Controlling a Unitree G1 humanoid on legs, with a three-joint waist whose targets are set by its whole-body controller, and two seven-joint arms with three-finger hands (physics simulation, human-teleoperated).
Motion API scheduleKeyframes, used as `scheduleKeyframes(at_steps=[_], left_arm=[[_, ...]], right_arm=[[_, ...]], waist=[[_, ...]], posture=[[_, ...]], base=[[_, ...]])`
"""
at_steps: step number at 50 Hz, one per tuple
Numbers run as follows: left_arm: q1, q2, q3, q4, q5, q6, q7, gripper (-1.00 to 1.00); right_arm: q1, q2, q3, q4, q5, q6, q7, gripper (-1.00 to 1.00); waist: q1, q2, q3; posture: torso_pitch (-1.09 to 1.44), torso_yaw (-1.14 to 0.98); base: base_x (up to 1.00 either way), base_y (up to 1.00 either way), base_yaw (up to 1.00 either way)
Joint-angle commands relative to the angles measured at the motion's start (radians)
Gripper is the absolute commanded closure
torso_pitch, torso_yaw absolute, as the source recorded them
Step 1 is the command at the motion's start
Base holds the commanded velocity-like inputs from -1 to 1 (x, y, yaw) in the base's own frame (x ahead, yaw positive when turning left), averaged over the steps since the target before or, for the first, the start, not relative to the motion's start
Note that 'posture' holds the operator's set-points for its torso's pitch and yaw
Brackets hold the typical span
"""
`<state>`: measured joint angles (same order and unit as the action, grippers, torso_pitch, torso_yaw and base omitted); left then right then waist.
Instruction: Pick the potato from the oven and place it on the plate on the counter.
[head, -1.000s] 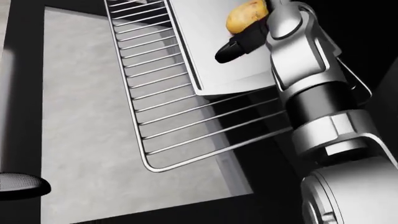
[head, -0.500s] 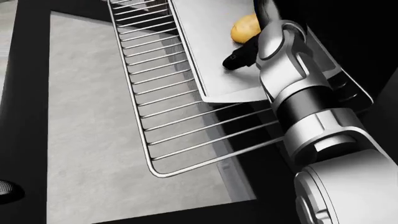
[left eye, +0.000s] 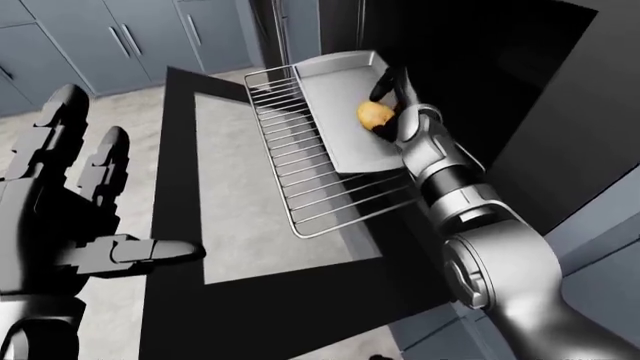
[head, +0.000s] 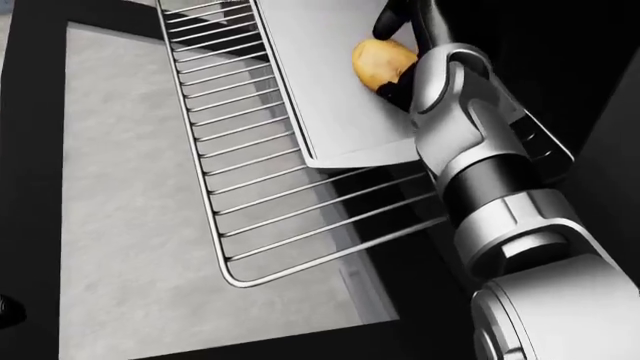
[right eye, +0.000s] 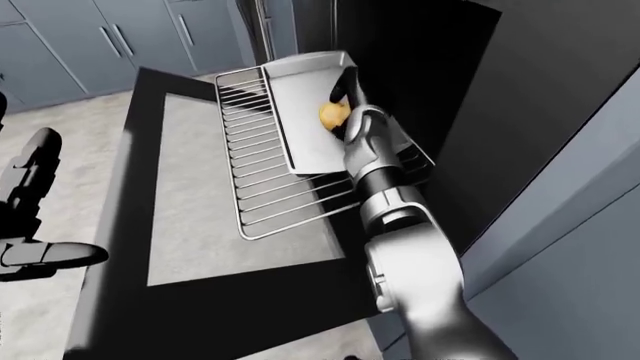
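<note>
A: Item one, change since the earlier frame. The head view had swung a little, so I logged the rack's drift as camera motion. Against the tray, though, my right hand (head: 392, 56) had come round the potato (head: 379, 63): one dark finger now stood above it and another below it, where half a second before the fingers lay below and left of it.

B: Largest entries next?

A: Oven door (left eye: 240, 225), dropped open, its grey glass panel filling the left and middle of the left-eye view. Then grey cabinets (left eye: 120, 45) at the top left of that view. Then the wire rack (head: 240, 187), pulled out over the door. Then the metal tray (head: 320, 90), resting on the rack's upper right part.

B: And the hands?

A: Right arm (head: 480, 187) reached up from the bottom right. Its fingers bracketed the potato and seemed to touch it; whether they truly pinched it, I could not tell. Left hand (left eye: 70, 217), bottom left of the left-eye view, was spread and held nothing.

B: The potato itself?

A: Smallest entry: yellow-brown, lying on the tray near its right edge.
</note>
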<state>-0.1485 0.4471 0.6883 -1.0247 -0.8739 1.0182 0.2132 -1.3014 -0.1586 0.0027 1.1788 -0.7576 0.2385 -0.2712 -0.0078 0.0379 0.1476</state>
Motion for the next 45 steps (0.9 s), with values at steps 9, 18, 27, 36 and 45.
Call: scheduleKeyframes(at_steps=[9, 18, 27, 36, 45], left_arm=[[-0.022, 0.023, 0.008, -0.017, -0.013, -0.023, 0.022, -1.00], [-0.026, 0.048, 0.036, -0.015, -0.063, -0.020, 0.050, -1.00], [-0.020, 0.100, 0.075, -0.007, -0.158, -0.033, 0.108, -1.00], [-0.012, 0.152, 0.104, 0.000, -0.243, -0.049, 0.162, -1.00], [-0.008, 0.173, 0.099, 0.008, -0.265, -0.066, 0.182, -1.00]], right_arm=[[-0.043, -0.006, 0.005, -0.248, 0.035, 0.088, 0.118, 1.00], [0.001, 0.006, 0.010, -0.595, -0.015, 0.223, 0.275, 1.00], [0.102, 0.051, 0.028, -0.947, -0.110, 0.343, 0.458, 1.00], [0.128, 0.066, 0.025, -1.017, -0.157, 0.347, 0.511, 1.00], [0.145, 0.064, 0.018, -1.031, -0.162, 0.331, 0.525, 1.00]], waist=[[0.002, 0.002, -0.007], [0.006, -0.002, 0.008], [0.007, -0.004, 0.010], [-0.002, 0.008, -0.021], [-0.010, 0.027, -0.032]], posture=[[0.20, 0.00], [0.20, 0.00], [0.20, 0.00], [0.20, 0.00], [0.20, 0.00]], base=[[0.00, 0.00, 0.00], [0.00, 0.00, 0.00], [0.00, 0.00, 0.00], [-0.02, 0.01, 0.00], [-0.13, 0.08, 0.00]])
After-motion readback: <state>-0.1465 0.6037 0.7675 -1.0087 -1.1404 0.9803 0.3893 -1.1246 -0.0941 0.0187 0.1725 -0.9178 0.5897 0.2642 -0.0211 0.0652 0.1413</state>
